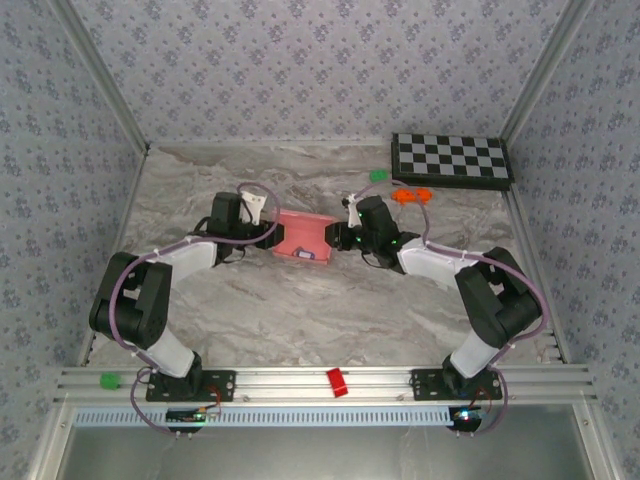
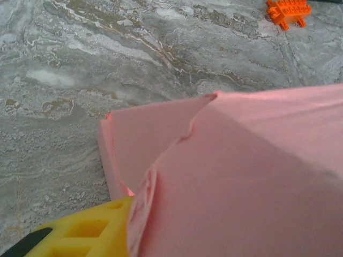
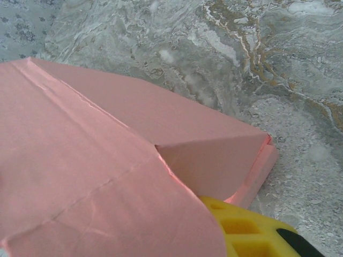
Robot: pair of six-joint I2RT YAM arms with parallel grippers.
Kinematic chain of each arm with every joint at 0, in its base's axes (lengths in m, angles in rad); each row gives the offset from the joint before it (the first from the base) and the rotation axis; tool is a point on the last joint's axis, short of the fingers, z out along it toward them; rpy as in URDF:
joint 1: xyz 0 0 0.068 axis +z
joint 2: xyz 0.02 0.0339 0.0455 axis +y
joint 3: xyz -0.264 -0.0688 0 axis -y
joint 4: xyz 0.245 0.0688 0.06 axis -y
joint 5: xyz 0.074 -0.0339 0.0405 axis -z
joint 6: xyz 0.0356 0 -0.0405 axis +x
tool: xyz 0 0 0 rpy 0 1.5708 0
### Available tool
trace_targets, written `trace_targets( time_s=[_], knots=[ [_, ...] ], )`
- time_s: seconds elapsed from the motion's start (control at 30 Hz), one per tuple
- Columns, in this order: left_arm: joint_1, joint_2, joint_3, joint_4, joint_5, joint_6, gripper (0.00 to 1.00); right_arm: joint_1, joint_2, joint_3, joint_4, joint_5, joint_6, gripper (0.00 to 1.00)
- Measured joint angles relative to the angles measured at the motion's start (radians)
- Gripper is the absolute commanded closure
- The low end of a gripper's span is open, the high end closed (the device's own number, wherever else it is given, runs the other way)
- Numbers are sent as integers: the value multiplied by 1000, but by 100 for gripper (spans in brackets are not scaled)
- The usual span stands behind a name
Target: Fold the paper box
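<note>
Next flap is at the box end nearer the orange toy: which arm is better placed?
Right, likely: the right end effector sits at that end of the box, yellow finger by the flap; the left end effector is at the opposite end.

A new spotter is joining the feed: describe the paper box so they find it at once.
Start at the marble table and look to its middle. The paper box lies there, a partly folded piece of plain pink card. It is much larger and paler than the small orange toy beyond it to the right.
</note>
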Motion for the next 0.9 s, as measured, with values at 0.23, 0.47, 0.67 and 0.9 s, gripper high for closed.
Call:
trace_targets(
  time_s=[0.23, 0.47, 0.67, 0.9],
  knots=[
    [-6, 0, -19, 9, 0, -7, 59, 8, 8, 0, 14, 0, 19, 72],
    [-6, -3, -23, 22, -13, -7, 60, 17, 14, 0, 16, 12, 25, 72],
    [-6, -99, -87, 24, -76, -7, 56, 19, 17, 0, 11, 50, 24, 72],
    [-6, -266, -166, 22, -211, 13, 41, 19, 18, 10, -40, 95, -5, 72]
  ],
)
